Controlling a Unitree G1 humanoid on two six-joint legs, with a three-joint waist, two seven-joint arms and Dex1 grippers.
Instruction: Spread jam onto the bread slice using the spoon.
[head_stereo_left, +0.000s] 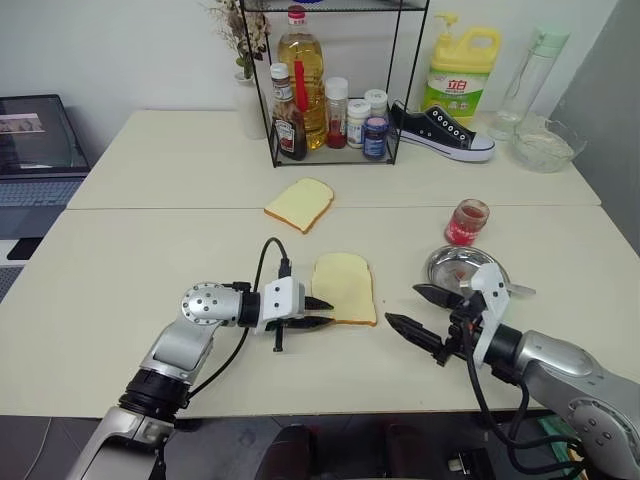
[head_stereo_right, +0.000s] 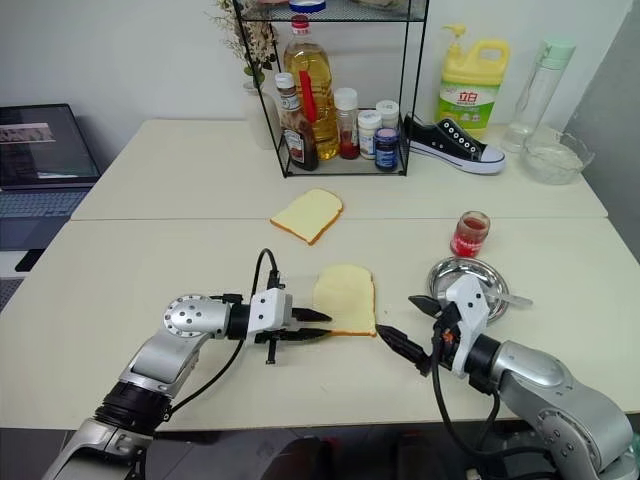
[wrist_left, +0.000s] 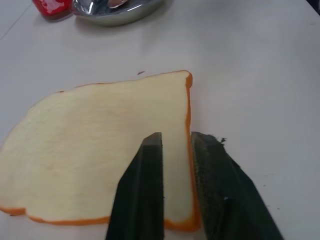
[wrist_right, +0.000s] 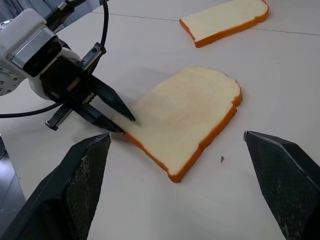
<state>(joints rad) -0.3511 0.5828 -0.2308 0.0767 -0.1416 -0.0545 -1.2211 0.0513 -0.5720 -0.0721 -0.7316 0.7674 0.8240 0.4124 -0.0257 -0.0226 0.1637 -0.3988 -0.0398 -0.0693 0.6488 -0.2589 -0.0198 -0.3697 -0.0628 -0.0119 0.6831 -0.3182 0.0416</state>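
The left claw (head_stereo_left: 322, 312) lies low over the bench (head_stereo_left: 140, 270) at the near left corner of the bread slice (head_stereo_left: 345, 287). Its two black fingers (wrist_left: 145, 195) stand a little apart, one over the top of the slice and one outside the crust; whether they pinch the slice or merely straddle its edge cannot be told. The right claw (head_stereo_left: 410, 309) hangs just off the slice's near right side, its fingers spread wide and holding nothing, both tips clear of the bread.

The bread slice lies flat on the bench, pale yellow with a tan crust, its domed end pointing away from the robot; its top is plain, with no red on it. Just right of the slice, behind the right claw, sits a round steel dish (head_stereo_left: 462, 266), and the handle of the spoon (head_stereo_left: 521, 290) sticks out over the dish's right rim. Beyond that dish, farther from the slice, stands the small glass jar of red jam (head_stereo_left: 466, 222). A second bread slice (head_stereo_left: 299, 204) lies well beyond the first, toward a wire rack (head_stereo_left: 335, 75) of bottles. Right of the rack lie a black sneaker (head_stereo_left: 440, 131), a yellow detergent bottle (head_stereo_left: 460, 70) and a glass bowl (head_stereo_left: 545, 145).
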